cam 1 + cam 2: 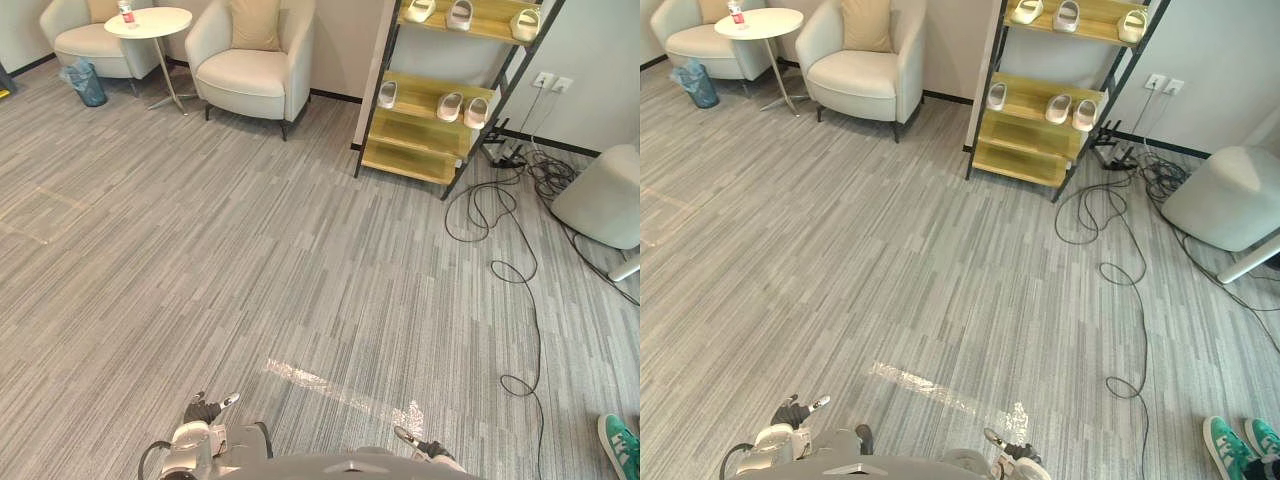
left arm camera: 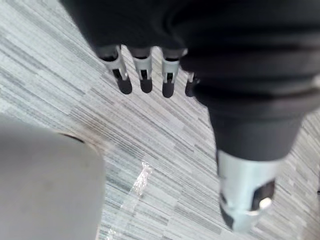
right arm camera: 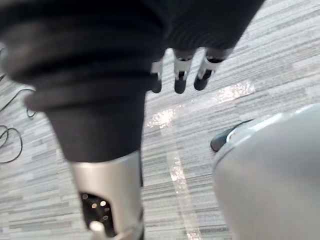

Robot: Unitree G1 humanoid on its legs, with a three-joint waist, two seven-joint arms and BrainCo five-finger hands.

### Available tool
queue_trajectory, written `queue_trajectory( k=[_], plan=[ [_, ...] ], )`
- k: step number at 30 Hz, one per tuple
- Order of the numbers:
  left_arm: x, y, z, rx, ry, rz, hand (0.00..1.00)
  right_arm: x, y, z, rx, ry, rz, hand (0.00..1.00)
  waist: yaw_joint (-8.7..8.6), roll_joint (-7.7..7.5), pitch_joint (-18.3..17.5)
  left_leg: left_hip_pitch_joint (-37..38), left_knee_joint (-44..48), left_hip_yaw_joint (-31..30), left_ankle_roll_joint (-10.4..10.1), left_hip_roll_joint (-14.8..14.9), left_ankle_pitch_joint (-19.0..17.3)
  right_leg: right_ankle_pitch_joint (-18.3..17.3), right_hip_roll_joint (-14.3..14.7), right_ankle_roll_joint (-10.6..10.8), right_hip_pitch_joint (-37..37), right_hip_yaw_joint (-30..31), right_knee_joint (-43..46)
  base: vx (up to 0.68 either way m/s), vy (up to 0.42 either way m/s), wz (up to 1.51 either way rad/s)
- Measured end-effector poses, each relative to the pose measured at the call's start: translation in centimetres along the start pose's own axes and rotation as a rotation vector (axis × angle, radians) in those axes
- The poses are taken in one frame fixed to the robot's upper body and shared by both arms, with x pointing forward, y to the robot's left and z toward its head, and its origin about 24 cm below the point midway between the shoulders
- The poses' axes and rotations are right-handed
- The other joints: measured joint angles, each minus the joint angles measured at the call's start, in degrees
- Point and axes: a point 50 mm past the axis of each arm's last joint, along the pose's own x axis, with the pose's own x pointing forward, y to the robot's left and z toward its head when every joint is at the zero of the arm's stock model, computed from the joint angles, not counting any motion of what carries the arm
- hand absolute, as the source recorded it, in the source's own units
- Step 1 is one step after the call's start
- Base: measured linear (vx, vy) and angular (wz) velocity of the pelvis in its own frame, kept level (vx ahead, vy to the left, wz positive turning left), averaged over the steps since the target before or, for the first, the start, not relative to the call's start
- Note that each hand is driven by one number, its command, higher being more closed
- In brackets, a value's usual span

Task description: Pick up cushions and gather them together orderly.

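A tan cushion [image 1: 255, 22] stands upright against the back of the nearer white armchair [image 1: 250, 80] at the far side of the room. A second tan cushion [image 1: 100, 8] sits in the other armchair [image 1: 85, 42] at the far left. My left hand [image 1: 205, 410] hangs low at the view's bottom edge, far from both cushions. In its wrist view the fingers [image 2: 145, 75] are straight over bare carpet and hold nothing. My right hand [image 1: 428, 446] hangs low on the other side. Its fingers [image 3: 180, 75] are also straight and empty.
A round white side table [image 1: 150, 24] with a bottle stands between the armchairs, a blue bin bag [image 1: 85, 82] beside it. A wooden shoe shelf [image 1: 440, 100] stands at the back right. Black cables [image 1: 500, 230] trail over the carpet, near a grey pouf [image 1: 605, 195]. A person's green shoe [image 1: 622, 445] is at bottom right.
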Motion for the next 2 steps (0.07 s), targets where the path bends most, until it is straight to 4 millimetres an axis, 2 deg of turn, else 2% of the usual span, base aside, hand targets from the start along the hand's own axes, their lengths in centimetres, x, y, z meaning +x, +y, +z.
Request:
queue_trajectory(
  k=[2],
  plan=[
    [0.03, 0.13, -0.04, 0.007, 0.002, 0.002, 0.0, 0.09, -0.08, -0.17, 0.001, 0.015, -0.004, 0.0, 0.1, 0.16, -0.2, 0.1, -0.7, 0.1, 0.4, -0.3, 0.3, 0.5, 0.1, -0.2, 0.2, 0.6, -1.5, 0.03, 0.045, -0.05]
  ],
)
